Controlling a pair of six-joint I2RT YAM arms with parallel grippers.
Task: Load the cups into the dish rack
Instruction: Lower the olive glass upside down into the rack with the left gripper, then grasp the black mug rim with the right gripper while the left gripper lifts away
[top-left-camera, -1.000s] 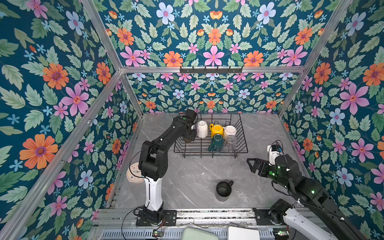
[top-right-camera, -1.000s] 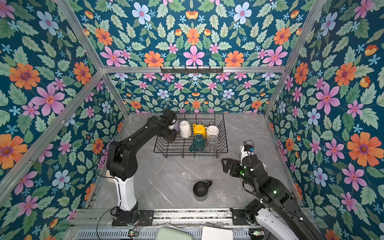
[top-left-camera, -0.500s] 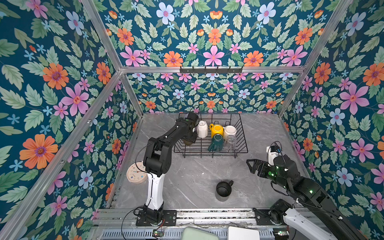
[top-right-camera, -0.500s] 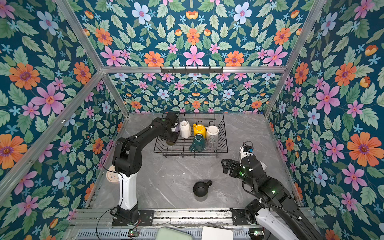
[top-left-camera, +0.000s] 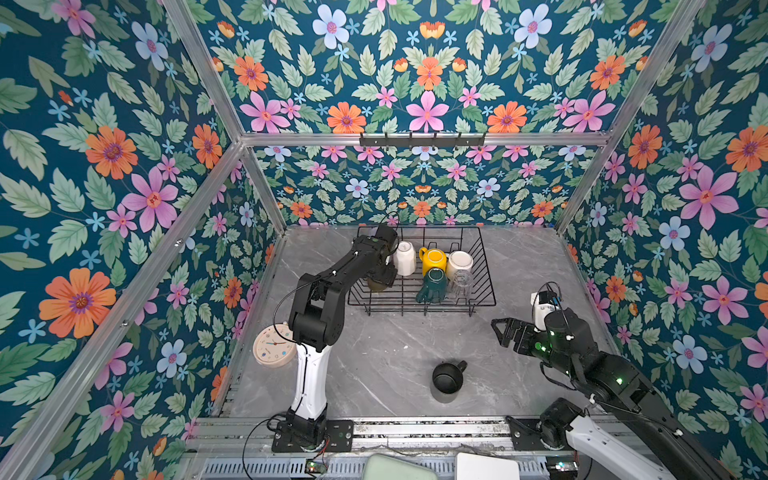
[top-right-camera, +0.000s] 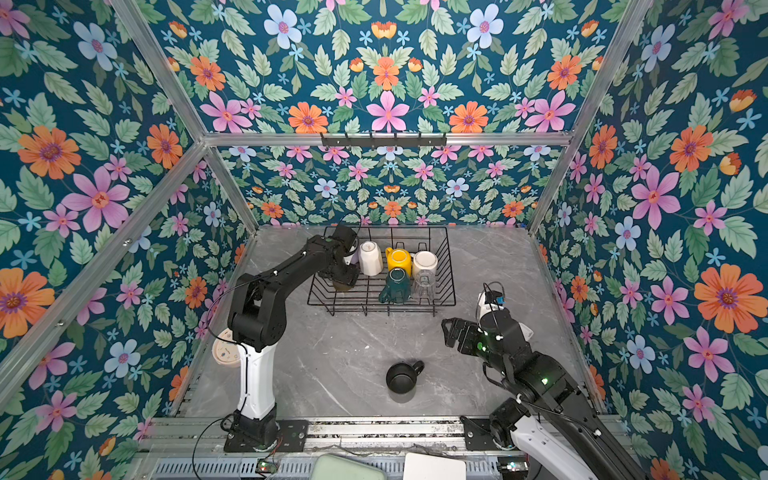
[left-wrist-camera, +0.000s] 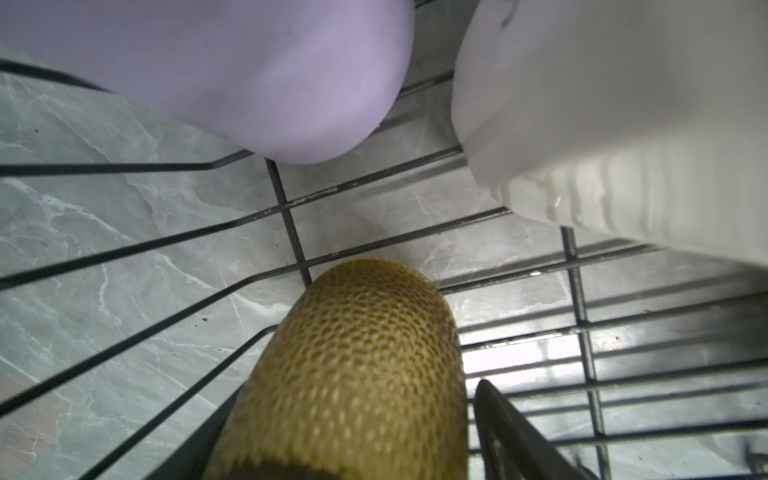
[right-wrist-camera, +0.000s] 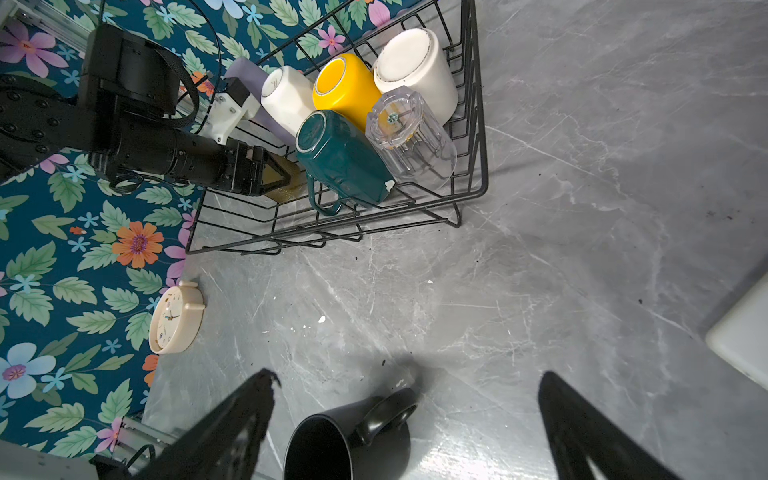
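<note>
In both top views the black mug (top-left-camera: 445, 377) (top-right-camera: 401, 377) stands upright, mouth up, alone on the counter (top-left-camera: 374, 353) near its front edge. Its handle points away from that edge and to the right, roughly toward the right fingers (top-left-camera: 505, 326). They hang to the mug's far right, well apart from it, spread wide and empty. The left arm (top-left-camera: 332, 274) reaches into the left end of the dish rack (top-left-camera: 487, 266), so the right arm looks the nearer one for this mug. Bare counter lies all round the mug, and the rack is well apart behind it. The wires between the amber glass (top-left-camera: 375, 286) and the dark-green mug (top-left-camera: 432, 286) look like free room.

In the left wrist view the amber glass stands on the rack floor between the left fingers (left-wrist-camera: 507, 424). A thin gap shows beside the finger in sight, and I cannot tell whether they grip the glass. The lilac tumbler (left-wrist-camera: 249, 70) and a white mug (left-wrist-camera: 602, 104) lie just beyond it.

In the right wrist view the black mug sits low between the wide-open right fingers (right-wrist-camera: 232, 428), touching neither, its handle on the side toward the rack. The alarm clock (right-wrist-camera: 174, 318) stands well clear, against the wall.
</note>
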